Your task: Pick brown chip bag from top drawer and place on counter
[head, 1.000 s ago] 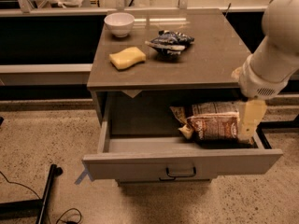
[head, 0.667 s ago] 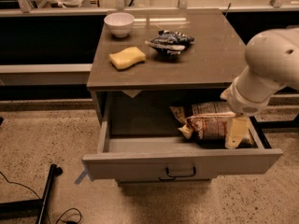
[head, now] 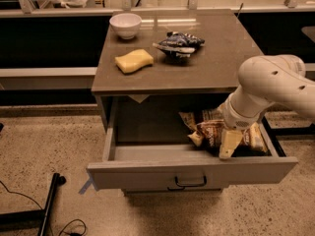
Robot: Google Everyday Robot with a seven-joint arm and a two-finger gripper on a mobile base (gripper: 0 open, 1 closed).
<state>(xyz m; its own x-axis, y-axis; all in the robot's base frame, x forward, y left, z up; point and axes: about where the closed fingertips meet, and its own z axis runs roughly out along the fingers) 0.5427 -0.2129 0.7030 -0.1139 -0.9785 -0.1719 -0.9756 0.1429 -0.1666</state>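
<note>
The brown chip bag lies in the right half of the open top drawer, partly hidden by my arm. My gripper reaches down into the drawer from the right and sits right over the bag's middle. One pale finger shows against the bag. The grey-brown counter is above the drawer, with bare surface on its right side.
On the counter stand a white bowl, a yellow sponge and a small dark blue-and-white bag. A black stand leg and a cable lie on the floor at the lower left. A shelf runs behind the counter.
My arm has swung left and lower, and the gripper has moved from the drawer's right edge down onto the brown chip bag. The bag has not moved.
</note>
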